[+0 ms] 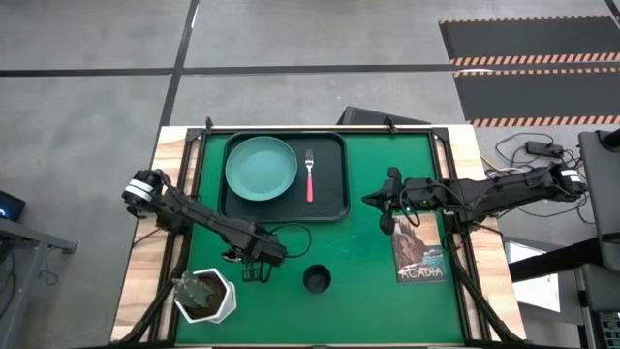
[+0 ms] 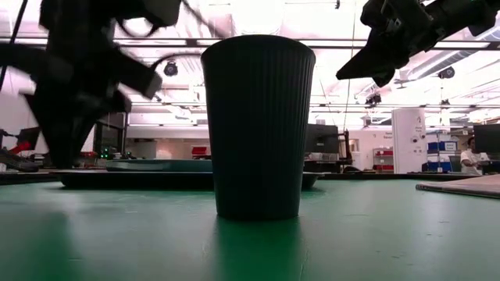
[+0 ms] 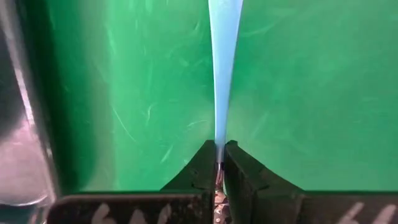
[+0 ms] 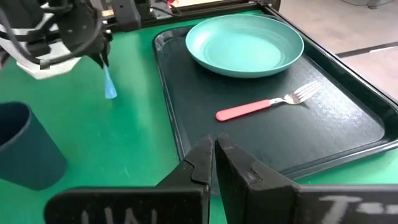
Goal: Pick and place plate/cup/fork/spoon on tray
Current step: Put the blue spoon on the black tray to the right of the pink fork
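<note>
Blue-handled spoon (image 3: 222, 74) pinched in left gripper (image 3: 220, 163); booklet (image 1: 420, 254) reads, perhaps, "ACADIA".

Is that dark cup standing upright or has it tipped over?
Upright. The cup stands on its base on the green mat, and from above its round open mouth faces straight up.

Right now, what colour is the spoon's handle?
Light blue spoon handle, clearest in the left wrist view.

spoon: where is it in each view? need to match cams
High: not discernible, hidden at the left gripper, below the tray.
Low: not discernible.
Left wrist: the spoon, blue handle pinched in shut fingers.
Right wrist: handle hangs from that gripper, upper left.
Landmark: the cup beside it.
</note>
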Controlling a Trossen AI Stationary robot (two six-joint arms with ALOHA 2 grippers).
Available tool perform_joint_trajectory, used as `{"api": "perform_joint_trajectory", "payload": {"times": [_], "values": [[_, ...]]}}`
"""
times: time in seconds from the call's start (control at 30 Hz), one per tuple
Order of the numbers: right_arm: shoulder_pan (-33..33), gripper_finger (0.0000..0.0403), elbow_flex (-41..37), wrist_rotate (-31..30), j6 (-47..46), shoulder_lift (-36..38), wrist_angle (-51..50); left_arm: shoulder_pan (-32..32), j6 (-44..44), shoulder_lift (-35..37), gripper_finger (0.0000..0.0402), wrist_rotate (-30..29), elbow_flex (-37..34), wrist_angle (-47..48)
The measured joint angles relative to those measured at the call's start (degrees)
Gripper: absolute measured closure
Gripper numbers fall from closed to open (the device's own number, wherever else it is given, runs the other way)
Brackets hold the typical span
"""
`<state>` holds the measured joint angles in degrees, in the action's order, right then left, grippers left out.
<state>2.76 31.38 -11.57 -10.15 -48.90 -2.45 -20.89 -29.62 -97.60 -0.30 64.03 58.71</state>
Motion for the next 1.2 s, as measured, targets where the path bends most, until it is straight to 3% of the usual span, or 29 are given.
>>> {"api": "perform_joint_trajectory", "payload": {"times": [0.2, 0.4, 0.6, 0.73, 0.9, 1.03, 1.2], "values": [[-0.1, 0.0394, 1.5, 1.3, -5.4, 0.0, -0.8, -0.3, 6.3, 0.0, 0.0401, -2.3, 10.2, 6.5], [0.0, 0.0394, 6.2, 11.1, -9.2, 0.0, -1.7, -0.4, 17.7, 0.0, 0.0401, -12.6, 21.0, 9.5], [0.0, 0.0394, 12.5, 12.1, -12.8, 0.0, -6.2, -0.3, 32.5, 0.1, 0.0401, -23.6, 29.1, 9.0], [0.0, 0.0388, 15.9, 14.4, -15.2, -0.1, -8.9, -0.3, 44.7, 0.1, 0.0401, -31.7, 30.6, 4.6], [0.0, 0.0346, 17.9, 16.6, -19.2, -2.3, -11.9, 0.4, 62.7, -0.5, 0.0401, -40.8, 29.4, -3.7], [0.0, 0.0296, 18.1, 16.6, -21.4, -5.9, -11.9, 1.7, 73.2, -3.0, 0.0401, -41.1, 29.2, -9.0], [-0.1, 0.0245, 18.1, 16.6, -22.3, -10.8, -10.6, 3.7, 79.6, -5.8, 0.0402, -41.3, 29.2, -12.6]]}}
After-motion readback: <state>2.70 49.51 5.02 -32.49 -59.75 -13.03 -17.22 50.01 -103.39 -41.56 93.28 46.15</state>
